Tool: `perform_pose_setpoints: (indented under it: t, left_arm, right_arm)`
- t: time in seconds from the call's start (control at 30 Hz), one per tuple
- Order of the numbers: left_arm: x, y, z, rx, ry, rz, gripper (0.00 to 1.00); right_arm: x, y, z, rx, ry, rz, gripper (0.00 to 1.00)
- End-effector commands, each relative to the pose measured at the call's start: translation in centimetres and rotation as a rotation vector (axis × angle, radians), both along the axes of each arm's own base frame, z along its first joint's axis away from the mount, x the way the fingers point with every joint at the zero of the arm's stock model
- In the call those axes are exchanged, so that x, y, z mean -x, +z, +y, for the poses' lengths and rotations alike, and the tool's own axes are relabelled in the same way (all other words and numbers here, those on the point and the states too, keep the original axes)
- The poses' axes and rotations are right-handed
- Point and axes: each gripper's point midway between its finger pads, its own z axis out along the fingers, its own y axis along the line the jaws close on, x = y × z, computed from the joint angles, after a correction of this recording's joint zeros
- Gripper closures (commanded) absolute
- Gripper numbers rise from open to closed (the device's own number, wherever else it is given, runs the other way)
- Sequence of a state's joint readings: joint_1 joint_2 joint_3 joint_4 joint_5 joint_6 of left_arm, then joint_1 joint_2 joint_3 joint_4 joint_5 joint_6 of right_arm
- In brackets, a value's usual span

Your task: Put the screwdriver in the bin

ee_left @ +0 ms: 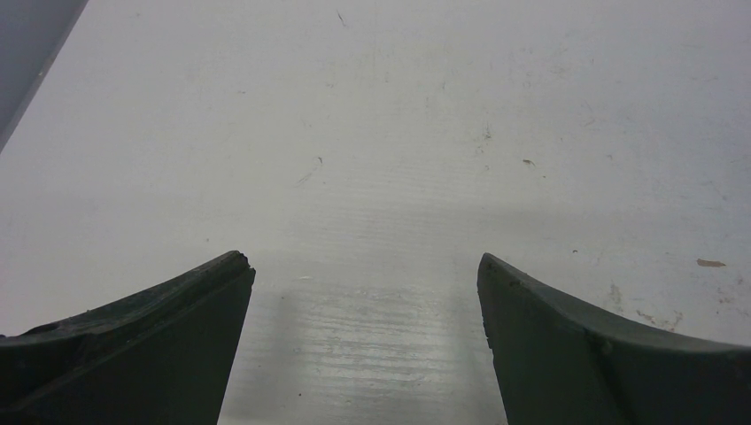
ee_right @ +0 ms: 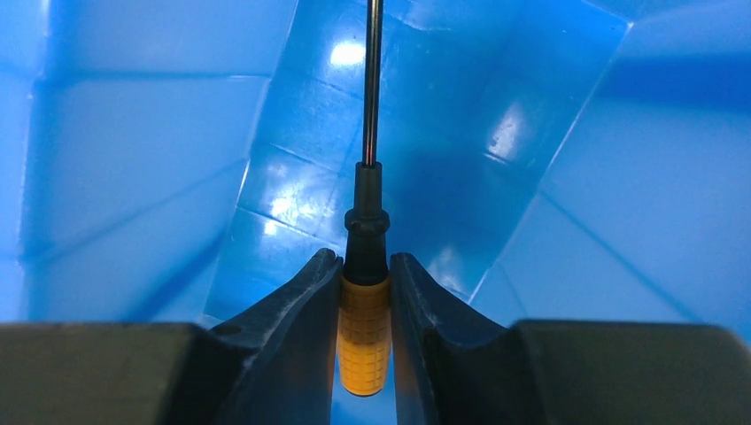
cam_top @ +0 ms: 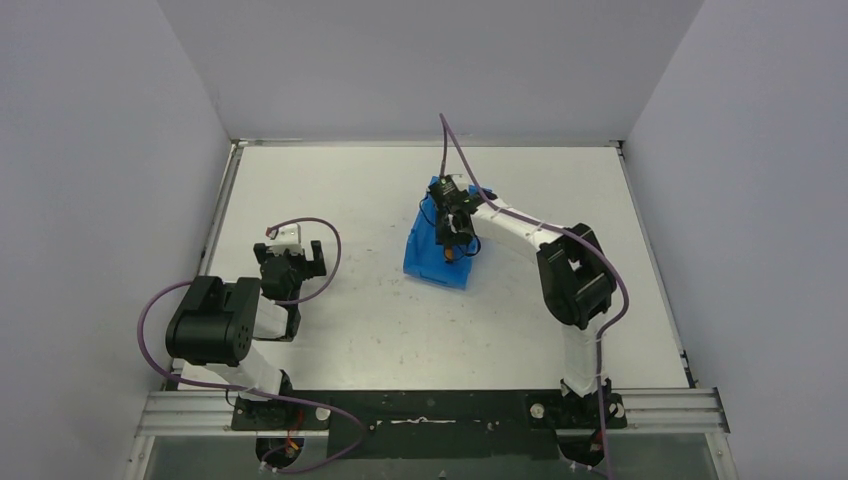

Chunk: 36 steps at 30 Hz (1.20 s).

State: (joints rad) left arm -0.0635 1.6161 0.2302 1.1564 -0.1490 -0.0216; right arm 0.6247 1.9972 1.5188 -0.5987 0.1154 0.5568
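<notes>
The bright blue bin stands near the table's middle. My right gripper hangs over it and is shut on the screwdriver. In the right wrist view the gripper clamps the orange handle between both fingers. The thin black shaft points away into the bin, whose blue walls fill the view. My left gripper is open and empty over the table at the left. In the left wrist view it shows only bare tabletop between its fingers.
The white table is boxed in by grey walls on the left, back and right. A metal rail runs along the near edge by the arm bases. Purple cables loop off both arms.
</notes>
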Motion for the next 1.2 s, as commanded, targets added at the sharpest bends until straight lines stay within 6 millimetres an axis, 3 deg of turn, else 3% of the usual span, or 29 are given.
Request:
perform_pose_setpoints:
  t: [0.0,0.13,0.27,0.5,0.57,0.6,0.63,0.67,0.7,0.8,0.97,1.17]
  left_arm:
    - [-1.2,2.3,-0.1,0.011,-0.002,-0.084,0.03]
    - [-1.2,2.2,-0.1,0.011,-0.002,-0.083,0.03]
    - [-1.2,2.3,-0.1,0.01,-0.002,-0.084,0.03]
    - [-1.2,2.3,-0.1,0.009,-0.002,-0.084,0.03]
    - [-1.2,2.3,-0.1,0.011,-0.001,-0.086,0.03]
    - [-1.2,2.3,-0.1,0.01,-0.002,-0.085,0.03]
    - [-1.2,2.3,-0.1,0.011,-0.002,-0.086,0.03]
    - [-1.2,2.3,-0.1,0.01,-0.002,-0.085,0.03]
    - [-1.2,2.3,-0.1,0.01,-0.003,-0.085,0.03]
    - [-1.2,2.3,-0.1,0.009,-0.003,-0.084,0.03]
    - [-1.2,2.3,0.0,0.008,-0.001,-0.084,0.03]
    - [-1.2,2.3,-0.1,0.009,-0.002,-0.084,0.03]
  right_arm:
    - [-1.5,0.6,1.2,-0.025,-0.019,-0.051,0.7]
    - [-2.1,2.5,1.5,-0.041,-0.024,-0.087,0.57]
    - [-2.6,5.2,1.4,-0.055,-0.031,-0.136,0.55]
    - [-2.4,13.4,0.5,-0.135,-0.037,-0.287,0.5]
    - [-1.9,15.4,-0.4,-0.144,-0.041,-0.337,0.42]
    - [-1.7,16.5,-1.0,-0.149,-0.041,-0.368,0.3]
    - [-1.4,17.2,-1.7,-0.148,-0.03,-0.397,0.12]
    - [-1.0,17.8,-2.3,-0.149,-0.027,-0.425,0.02]
    - [-0.7,18.4,-3.3,-0.149,-0.027,-0.455,0.0]
    - [0.1,18.4,-7.4,-0.143,-0.072,-0.517,0.0]
    - [1.6,16.1,-14.7,-0.088,-0.188,-0.604,0.0]
    - [3.9,12.3,-19.5,-0.008,-0.257,-0.711,0.0]
